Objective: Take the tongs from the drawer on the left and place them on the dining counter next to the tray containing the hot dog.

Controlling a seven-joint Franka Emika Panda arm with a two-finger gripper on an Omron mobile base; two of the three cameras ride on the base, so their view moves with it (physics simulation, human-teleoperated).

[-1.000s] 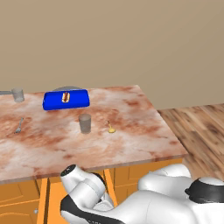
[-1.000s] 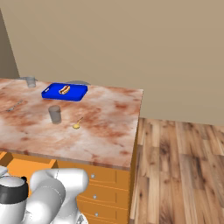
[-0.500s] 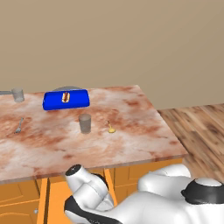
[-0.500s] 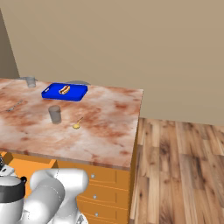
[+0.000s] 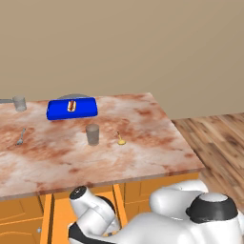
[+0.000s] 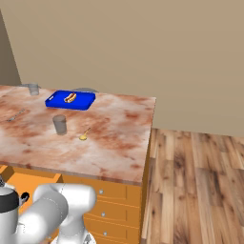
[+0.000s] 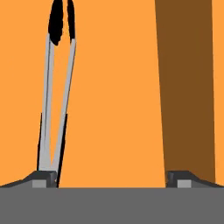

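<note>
The tongs (image 7: pixel 54 96) lie on the plain orange floor of the open drawer (image 7: pixel 122 87), long grey arms with black ends pointing away from the hand. My gripper (image 7: pixel 111 180) hangs open just above the floor, and its left fingertip (image 7: pixel 43 179) sits at the hinge end of the tongs, which are not held. The drawer (image 6: pixel 33 183) stands pulled out under the dining counter (image 5: pixel 143 143), with my arm bent down into it. On the counter's far side the blue tray (image 5: pixel 71 108) (image 6: pixel 70 100) carries the hot dog (image 5: pixel 71 105).
A grey cup (image 5: pixel 92 134) stands in front of the tray, with a tiny gold spoon (image 5: pixel 121 139) to its right and a small fork (image 5: pixel 20 137) to its left. Another cup (image 5: pixel 19 103) sits at the far left. Wooden floor (image 6: pixel 200 181) lies to the right.
The arm has shifted only slightly over the drawer. The gripper stays open and nothing on the counter has moved.
</note>
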